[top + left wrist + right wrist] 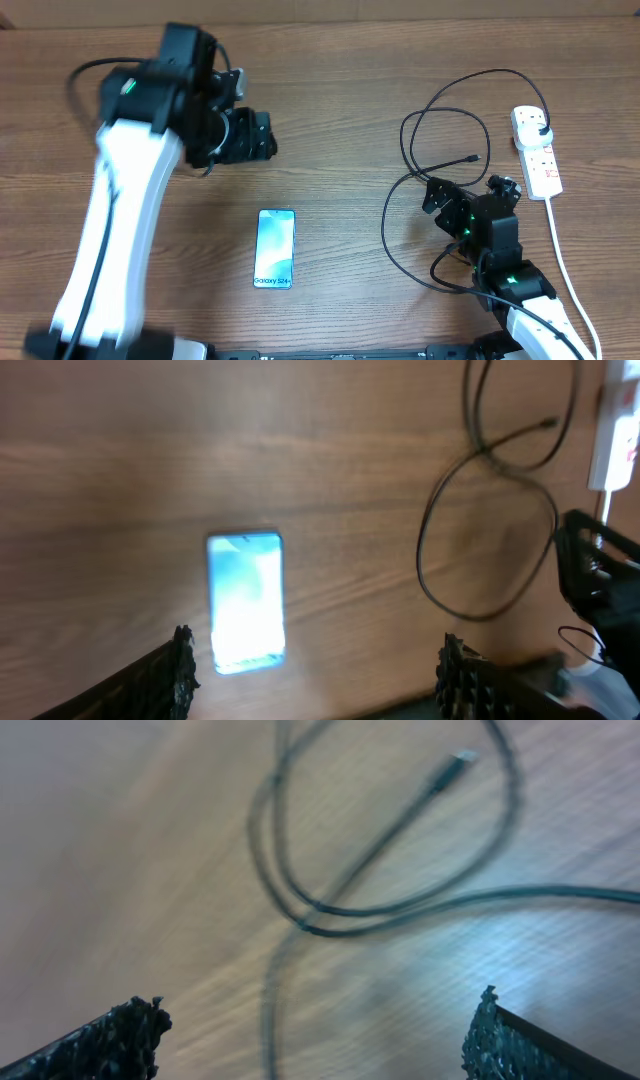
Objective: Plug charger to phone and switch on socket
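The phone (275, 248) lies flat on the table near the front middle, blue screen up; it also shows in the left wrist view (246, 600). The charger (441, 128), a thin black cable, lies in loops on the right, its connector tip (472, 158) free on the wood and its black plug (539, 125) in the socket (540, 165). My left gripper (262, 137) is open and empty, raised behind the phone (318, 672). My right gripper (470, 192) is open and empty, just in front of the tip. The right wrist view shows the tip (455, 762) ahead of the open fingers (315, 1040).
The socket's white cord (565, 270) runs down the right side past my right arm. The right arm (600, 580) shows at the right edge of the left wrist view, with the cable loop (485, 530) and the socket (612, 430) beyond.
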Motion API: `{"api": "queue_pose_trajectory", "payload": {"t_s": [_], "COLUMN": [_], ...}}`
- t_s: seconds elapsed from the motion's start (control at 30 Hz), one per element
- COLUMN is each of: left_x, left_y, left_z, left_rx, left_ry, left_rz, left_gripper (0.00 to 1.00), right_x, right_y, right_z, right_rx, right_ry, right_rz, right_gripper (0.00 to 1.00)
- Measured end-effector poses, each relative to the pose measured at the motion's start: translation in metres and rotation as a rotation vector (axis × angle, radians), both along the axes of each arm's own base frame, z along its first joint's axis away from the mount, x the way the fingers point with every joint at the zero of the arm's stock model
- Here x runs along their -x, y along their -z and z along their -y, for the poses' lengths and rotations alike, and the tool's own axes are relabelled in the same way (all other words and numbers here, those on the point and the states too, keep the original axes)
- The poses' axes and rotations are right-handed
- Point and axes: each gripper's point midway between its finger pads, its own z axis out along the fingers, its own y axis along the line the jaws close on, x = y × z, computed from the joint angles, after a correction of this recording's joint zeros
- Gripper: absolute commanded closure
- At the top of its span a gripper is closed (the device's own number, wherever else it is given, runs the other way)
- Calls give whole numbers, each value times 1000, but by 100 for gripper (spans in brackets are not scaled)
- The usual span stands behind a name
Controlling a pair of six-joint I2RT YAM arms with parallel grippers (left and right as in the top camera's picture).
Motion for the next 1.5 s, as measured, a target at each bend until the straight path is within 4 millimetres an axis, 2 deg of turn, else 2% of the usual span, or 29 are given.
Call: {"api": "queue_pose_trajectory", "payload": {"t_s": [0.1, 0.23, 0.37, 0.47, 0.53, 0.57, 0.6, 0.77, 0.9, 1.0, 1.17, 1.3, 1.5], "left_x": [22, 55, 91, 124, 144, 150, 157, 181, 181, 177, 148, 123, 118], "left_y": [-38, -71, -89, -96, -102, -106, -111, -119, -113, -91, -56, -41, -24], "left_z": [-10, -24, -39, -60, -75, -79, -83, -92, -90, -90, -82, -69, -34], "left_rx": [-45, -88, -119, -148, -153, -142, -130, -73, -69, -107, -146, -126, -55], "left_ry": [-13, -64, -126, -208, -278, -302, -321, -372, -370, -369, -375, -350, -166], "left_rz": [140, 258, 316, 334, 367, 389, 416, 478, 456, 391, 341, 344, 243], "left_gripper": [21, 21, 20, 19, 15, 13, 0, 0, 0, 0, 0, 0, 0], "right_x": [10, 19, 17, 13, 10, 7, 6, 3, 2, 3, 4, 4, 4], "right_y": [18, 34, 41, 41, 38, 35, 34, 31, 31, 31, 32, 32, 32], "right_z": [8, 13, 15, 15, 14, 13, 13, 12, 13, 12, 13, 13, 13], "right_rx": [45, 77, 90, 89, 85, 81, 80, 75, 76, 75, 78, 77, 77], "right_ry": [21, 33, 41, 44, 45, 45, 45, 46, 46, 45, 45, 45, 45], "right_rz": [-81, -155, -173, -162, -144, -128, -122, -103, -103, -105, -112, -111, -112], "right_gripper": [1, 0, 0, 0, 0, 0, 0, 0, 0, 0, 0, 0, 0]}}
